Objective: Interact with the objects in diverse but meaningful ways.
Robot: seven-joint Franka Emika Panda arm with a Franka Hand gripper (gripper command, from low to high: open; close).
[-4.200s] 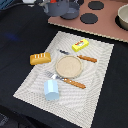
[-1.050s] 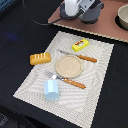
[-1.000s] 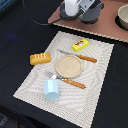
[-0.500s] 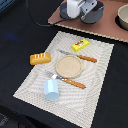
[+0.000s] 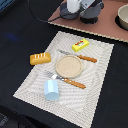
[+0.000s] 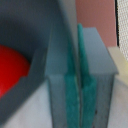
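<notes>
Tan plate (image 5: 67, 66) (between knife (image 5: 80, 57), fork (image 5: 66, 80)) on placemat (image 5: 100, 85).

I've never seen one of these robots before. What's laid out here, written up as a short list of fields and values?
Surface: pale striped placemat on a dark table
Centre of mat: tan round plate, empty
Beside plate: orange-handled knife and fork, on opposite sides
Bread loaf: across the mat's edge, toward the exterior view's left
Yellow packet: far side of the mat
Light-blue cup: near edge of the mat
Gripper: fingers partly open, at a grey pot holding something red
</notes>
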